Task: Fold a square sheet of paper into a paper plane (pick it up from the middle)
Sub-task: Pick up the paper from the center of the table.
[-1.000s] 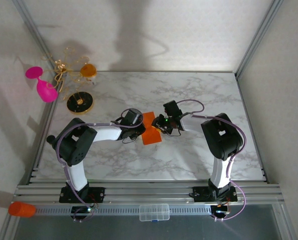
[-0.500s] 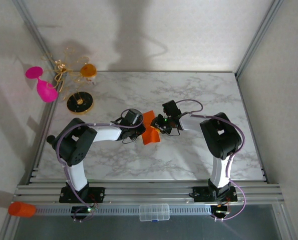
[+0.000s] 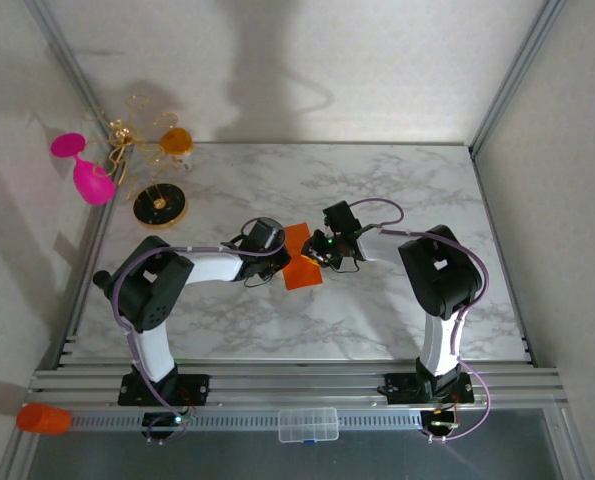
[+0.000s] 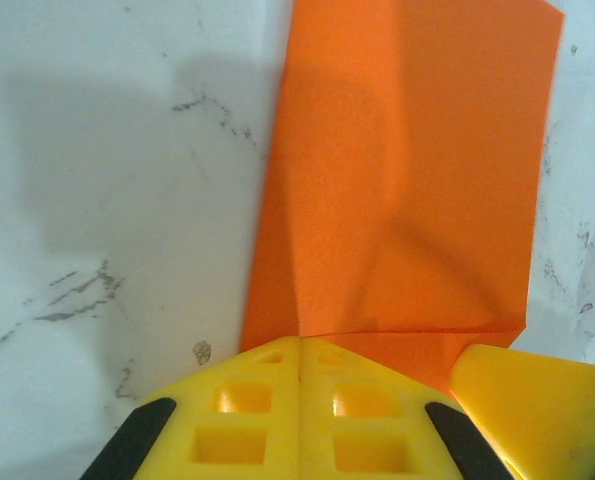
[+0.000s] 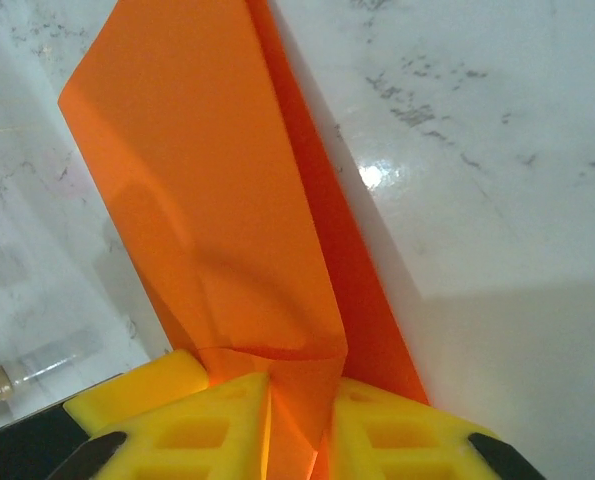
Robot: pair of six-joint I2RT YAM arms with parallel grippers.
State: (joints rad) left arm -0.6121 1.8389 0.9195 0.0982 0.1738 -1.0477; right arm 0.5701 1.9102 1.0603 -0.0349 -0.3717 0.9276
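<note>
1 square sheet of paper [image 3: 299, 262], orange and part-folded, sits mid-worktop [image 3: 397, 300] between 2 grippers: left gripper [image 4: 299, 345] jaws are pressed together on one edge, right gripper [image 5: 299, 385] jaws are closing on a fold running between them. Far-left corner has 1 pink goblet [image 3: 87, 175], 1 gold wire stand [image 3: 142, 140] and 1 small orange cup [image 3: 177, 140]; 1 orange cylinder [image 3: 43, 418] and 1 clear box [image 3: 307, 424] are by the front rail. Worktop is white marble-pattern, with plain white walls and aluminium frame posts [image 3: 512, 80] around it.
</note>
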